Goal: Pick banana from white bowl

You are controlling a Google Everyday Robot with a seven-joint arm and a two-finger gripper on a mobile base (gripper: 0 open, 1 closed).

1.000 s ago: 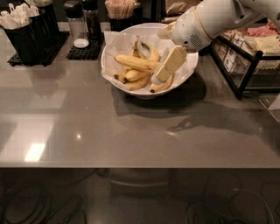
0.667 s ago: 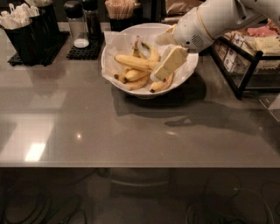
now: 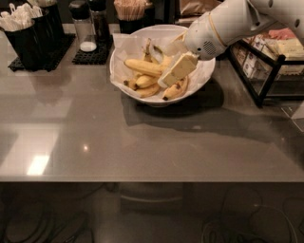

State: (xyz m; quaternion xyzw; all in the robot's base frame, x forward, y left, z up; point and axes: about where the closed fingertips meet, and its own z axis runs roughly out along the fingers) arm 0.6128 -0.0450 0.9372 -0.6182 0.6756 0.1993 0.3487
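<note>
The white bowl (image 3: 202, 81), lined with crinkled white paper, stands at the back middle of the grey table and holds several bananas. The banana (image 3: 141, 67), the longest and cleanest yellow one, lies across the pile on the left side. Shorter spotted bananas (image 3: 175, 90) lie under and in front of it. My gripper (image 3: 166, 66) reaches in from the upper right, tilted down and left over the pile. It is open, with its cream front finger (image 3: 178, 70) at the long banana's right end and the other finger behind it. It holds nothing.
A black caddy of white utensils (image 3: 24, 34) stands at the back left. A salt shaker (image 3: 83, 28) and a dark shaker (image 3: 99, 20) stand left of the bowl, and a stick holder (image 3: 130, 12) behind it. A black wire rack of packets (image 3: 270, 64) stands at the right. The table's front edge (image 3: 152, 179) is near.
My gripper has moved a little left and down into the bowl, closer to the long banana's right end. The bananas and the bowl have not moved.
</note>
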